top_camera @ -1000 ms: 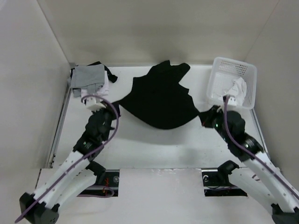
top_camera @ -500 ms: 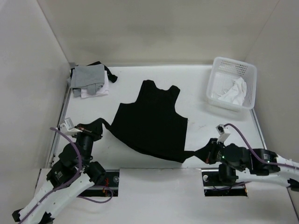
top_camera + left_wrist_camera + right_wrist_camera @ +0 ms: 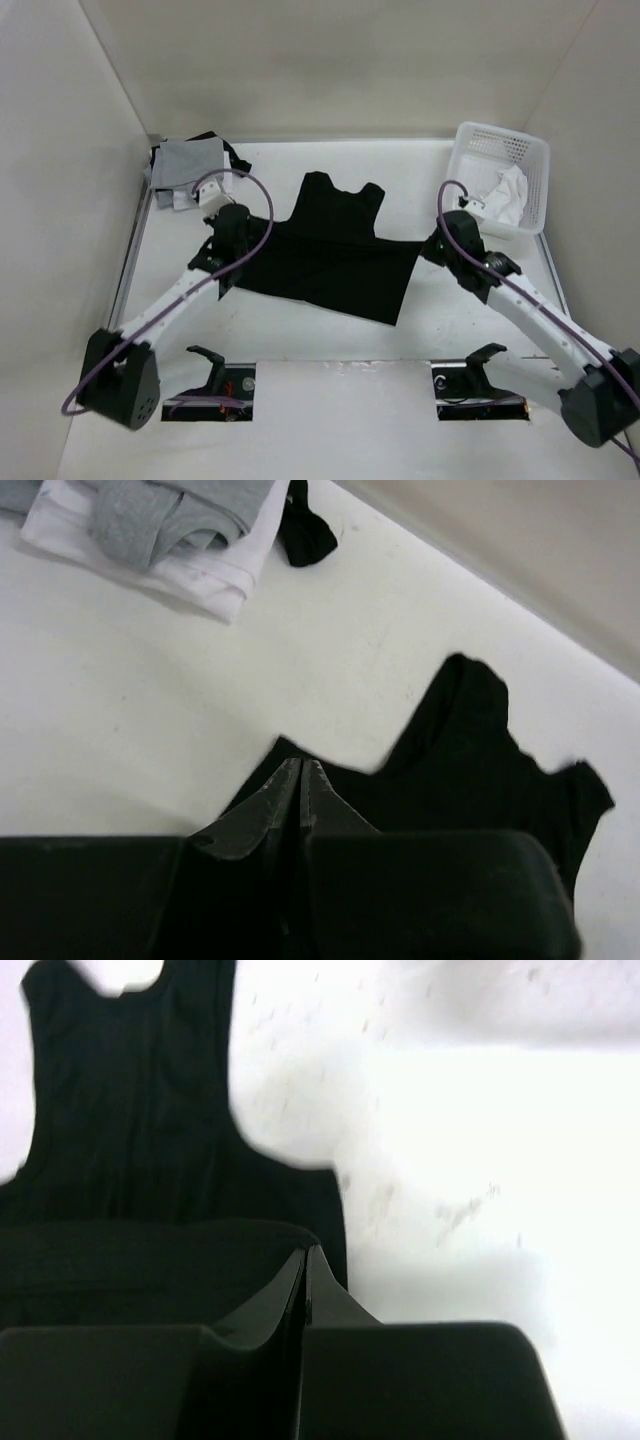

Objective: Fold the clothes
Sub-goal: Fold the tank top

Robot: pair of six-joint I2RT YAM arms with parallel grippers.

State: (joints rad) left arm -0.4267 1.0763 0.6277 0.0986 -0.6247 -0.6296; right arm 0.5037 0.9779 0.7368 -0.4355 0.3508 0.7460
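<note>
Item: black top point(image 3: 340, 265), sleeveless and plain, lying partly on the table point(image 3: 330, 345), its lower edge up in the air between the two sets of jaws. Its lower part is doubled up over the body, so the upper edge of the doubled layer runs straight from one set to the other; neck and straps lie beyond both. Right gripper point(image 3: 305, 1258): jaws pressed together, pinching the right corner of the doubled layer. Left gripper point(image 3: 301, 772): jaws pressed together over the cloth's left edge; we cannot tell whether fabric is caught between them. Beyond the left jaws and to their left we list a folded grey and white stack point(image 3: 150, 530), with a small black piece point(image 3: 305, 530) touching its side. Beyond the right jaws and to their right: white lattice basket point(image 3: 500, 143) holding a crumpled white garment point(image 3: 505, 190).
</note>
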